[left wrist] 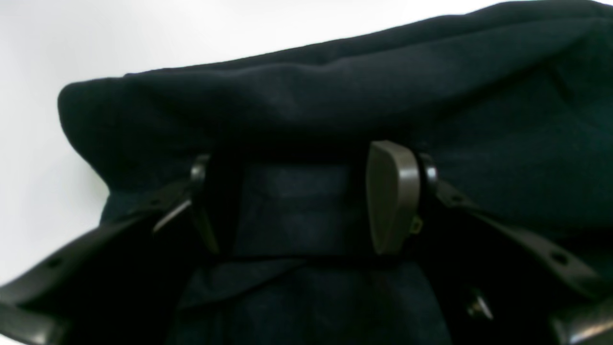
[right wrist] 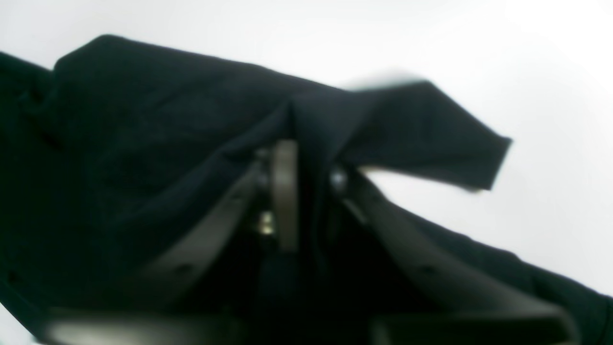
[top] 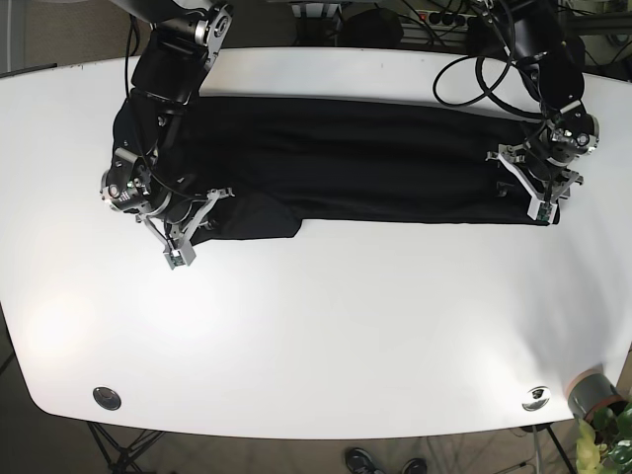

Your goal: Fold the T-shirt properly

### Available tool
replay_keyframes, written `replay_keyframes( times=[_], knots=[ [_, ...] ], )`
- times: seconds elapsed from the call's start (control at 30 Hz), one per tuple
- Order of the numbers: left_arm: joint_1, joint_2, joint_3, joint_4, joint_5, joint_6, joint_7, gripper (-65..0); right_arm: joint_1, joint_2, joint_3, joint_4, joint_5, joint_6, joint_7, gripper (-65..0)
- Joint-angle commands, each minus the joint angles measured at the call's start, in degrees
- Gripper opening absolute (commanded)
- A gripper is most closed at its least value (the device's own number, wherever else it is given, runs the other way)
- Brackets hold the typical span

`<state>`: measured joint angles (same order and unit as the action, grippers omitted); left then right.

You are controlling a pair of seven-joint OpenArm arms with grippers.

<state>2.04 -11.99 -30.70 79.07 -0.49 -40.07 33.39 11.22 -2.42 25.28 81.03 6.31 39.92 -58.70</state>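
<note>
Right claw (right wrist: 306,191) is pinched tight on a ridge of the T-shirt (top: 365,163) near its sleeve. Left claw (left wrist: 306,201) sits spread wide over the shirt's other end, fabric lying between the fingers (left wrist: 392,196), nothing clamped. Shirt lies as a long dark band across the far half of the white worktop (top: 326,336).

A plain dark navy T-shirt (top: 375,158) lies on a white table (top: 326,326).
</note>
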Motion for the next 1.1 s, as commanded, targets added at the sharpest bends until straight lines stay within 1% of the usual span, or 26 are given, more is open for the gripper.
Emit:
replay_keyframes(
  times=[0.0, 0.13, 0.23, 0.33, 0.47, 0.57, 0.8, 0.87, 1.0, 1.07],
  knots=[
    [-0.51, -0.71, 0.06, -0.78, 0.45, 0.07, 0.33, -26.7, 0.69, 0.26, 0.26, 3.32, 0.95, 0.08, 0.81, -62.6],
    [-0.68, -1.07, -0.03, -2.36, 0.45, 0.07, 0.33, -26.7, -2.39, 0.26, 0.35, 10.44, 1.03, 0.08, 0.28, -62.8],
    [-0.51, -2.12, 0.06, -2.63, 0.45, 0.07, 0.33, -26.7, -5.11, 0.17, 0.35, 17.3, 1.03, 0.08, -1.83, -62.8],
    [-0.42, -2.21, 0.06, -2.8, 0.45, 0.07, 0.33, -26.7, -8.19, -0.53, 0.44, 23.89, 1.03, 0.08, -4.38, -62.8],
    [-0.42, -2.21, -0.03, -2.8, 0.45, 0.07, 0.33, -26.7, -12.85, -1.15, 0.44, 31.54, 1.03, 0.08, -5.79, -62.8],
    [-0.42, -2.21, -0.03, -2.8, 0.45, 0.07, 0.33, -26.7, -15.75, -2.64, 0.44, 34.09, 1.03, 0.08, -5.79, -62.8],
    [-0.42, -2.21, 0.06, -2.8, 0.45, 0.07, 0.33, -26.7, -20.76, -3.87, 0.44, 34.61, 1.21, 0.08, -5.44, -62.8],
    [-0.42, -2.21, 0.06, -2.8, 0.45, 0.07, 0.42, -26.7, -22.34, -4.57, 1.05, 34.7, 3.23, 0.08, -5.35, -62.8],
    [-0.42, -2.3, -0.03, -2.89, 0.45, 0.07, 0.42, -26.7, -24.19, -4.57, 6.06, 35.32, 10.35, 0.08, -5.52, -62.8],
    [-0.42, -2.65, -0.12, -2.89, 0.45, 0.07, 0.5, -26.7, -24.72, -4.22, 8.0, 35.23, 12.82, 0.08, -5.61, -62.8]
  ],
)
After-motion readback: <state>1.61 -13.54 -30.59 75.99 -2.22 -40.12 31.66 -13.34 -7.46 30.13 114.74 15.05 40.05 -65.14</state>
